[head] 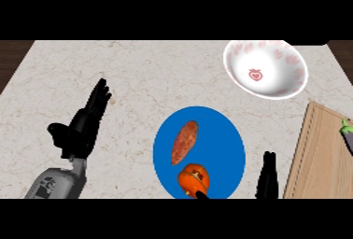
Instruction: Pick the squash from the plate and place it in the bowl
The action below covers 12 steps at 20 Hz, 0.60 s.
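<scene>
A blue plate [231,140] is seen at the centre of the counter [138,60], slightly toward 5 o'clock, and 2 things are carried on it: a long reddish sweet potato [185,142] in the middle, and an orange squash [194,179] at the plate's 6 o'clock edge. The white bowl [298,60], decorated with red hearts, is placed at 1 o'clock from the plate, well apart from it. At 3 o'clock a wooden cutting board [314,154] is laid, with part of an eggplant [347,135] shown at its far edge. The left hand [82,123] is held open at 9 o'clock, fingers straight and pointing to 12 o'clock, resting and holding nothing. Of the right hand [267,179] only straight fingers are shown at 5 o'clock, between plate and board, and a dark tip, probably the thumb, is seen just at the squash's lower edge; nothing is gripped yet. The squash is judged to be not yet picked. Several risks are expected from here: the round squash could be pushed off the plate's edge if the fingers are closed from 1 side only; the sweet potato, lying just beside, could be taken or knocked by mistake; and the bowl's rim could be struck on the long way toward 1 o'clock.
</scene>
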Available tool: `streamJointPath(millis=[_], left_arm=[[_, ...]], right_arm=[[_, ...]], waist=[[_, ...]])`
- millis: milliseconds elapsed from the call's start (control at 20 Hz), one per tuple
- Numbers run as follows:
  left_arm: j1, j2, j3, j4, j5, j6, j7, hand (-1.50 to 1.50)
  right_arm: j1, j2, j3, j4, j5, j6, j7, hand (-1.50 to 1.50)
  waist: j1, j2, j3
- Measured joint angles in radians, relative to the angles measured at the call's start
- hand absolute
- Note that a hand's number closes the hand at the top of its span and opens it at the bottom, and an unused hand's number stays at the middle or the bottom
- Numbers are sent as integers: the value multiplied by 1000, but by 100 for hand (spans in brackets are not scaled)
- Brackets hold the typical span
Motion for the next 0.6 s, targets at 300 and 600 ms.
streamJointPath(millis=[300, 600], left_arm=[[16, -3, 6, -6, 1, -8, -4, 0], [12, -14, -4, -14, -16, 0, 12, 0]], right_arm=[[-23, -8, 9, 3, 8, -37, 6, -150], [-34, -7, 13, 16, -38, -83, 10, -150]], waist=[[1, -1, 1], [1, 0, 1]])
